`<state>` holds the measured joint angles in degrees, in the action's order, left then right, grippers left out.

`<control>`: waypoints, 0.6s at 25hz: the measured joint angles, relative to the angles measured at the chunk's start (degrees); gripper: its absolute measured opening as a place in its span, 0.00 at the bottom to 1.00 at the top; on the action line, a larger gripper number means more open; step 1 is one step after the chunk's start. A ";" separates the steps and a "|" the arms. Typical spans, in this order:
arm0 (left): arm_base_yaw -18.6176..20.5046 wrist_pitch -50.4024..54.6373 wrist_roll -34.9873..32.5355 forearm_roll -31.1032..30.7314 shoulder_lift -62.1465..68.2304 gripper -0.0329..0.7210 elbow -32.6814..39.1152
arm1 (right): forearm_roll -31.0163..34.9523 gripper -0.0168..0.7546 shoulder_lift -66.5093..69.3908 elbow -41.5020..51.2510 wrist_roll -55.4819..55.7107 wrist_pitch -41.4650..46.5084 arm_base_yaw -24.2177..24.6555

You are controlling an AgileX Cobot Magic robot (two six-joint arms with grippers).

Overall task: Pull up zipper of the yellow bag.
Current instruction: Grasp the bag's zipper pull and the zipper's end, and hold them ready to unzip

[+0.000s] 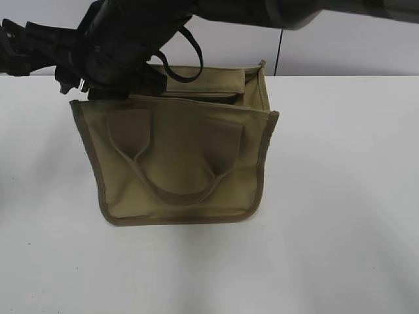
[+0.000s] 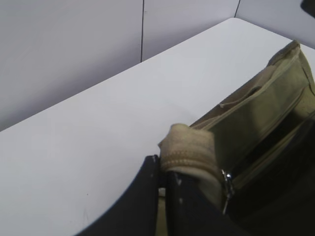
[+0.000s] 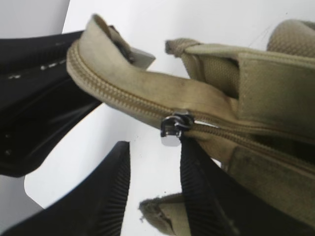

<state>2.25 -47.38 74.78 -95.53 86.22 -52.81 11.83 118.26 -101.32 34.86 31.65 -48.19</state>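
Hiding both tools, dark arms [image 1: 124,33] overlap the yellow bag [image 1: 177,163].

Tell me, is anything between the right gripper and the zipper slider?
Nothing visible. The slider hangs just above the open gap of the right gripper. The left gripper pinches the zipper's end tab, off to the side.

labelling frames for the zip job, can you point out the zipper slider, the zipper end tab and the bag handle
zipper slider [image 3: 173,129]: right wrist view, on its silver metal body.
zipper end tab [image 2: 186,146]: left wrist view, on the folded fabric end.
bag handle [image 1: 178,191]: exterior view, on the bottom of the front loop.
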 joint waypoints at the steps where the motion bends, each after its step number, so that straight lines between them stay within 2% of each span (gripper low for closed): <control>1: 0.00 -0.04 0.00 0.00 0.00 0.04 0.00 | -0.36 0.38 0.06 0.00 0.13 -0.04 0.00; 5: 0.00 -0.32 0.00 0.00 -0.18 0.04 0.00 | -1.72 0.38 0.06 -0.01 1.84 -0.78 0.01; 8: 0.00 -0.70 0.00 0.00 -0.18 0.04 0.00 | -5.60 0.36 0.06 -0.01 6.22 -1.15 0.01; 9: 0.00 -0.86 0.00 0.07 -0.18 0.04 0.00 | -7.30 0.32 0.06 -0.01 7.92 -1.21 0.01; 13: 0.00 -1.19 0.07 0.34 -0.24 0.04 0.00 | -11.50 0.06 0.06 -0.01 11.31 -1.21 0.01; 15: 0.00 -1.31 0.13 0.34 -0.36 0.04 0.00 | -11.83 0.02 0.06 -0.01 11.55 -1.14 0.01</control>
<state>2.25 -48.69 74.91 -95.20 85.86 -52.81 0.00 118.32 -101.32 46.40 30.51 -48.18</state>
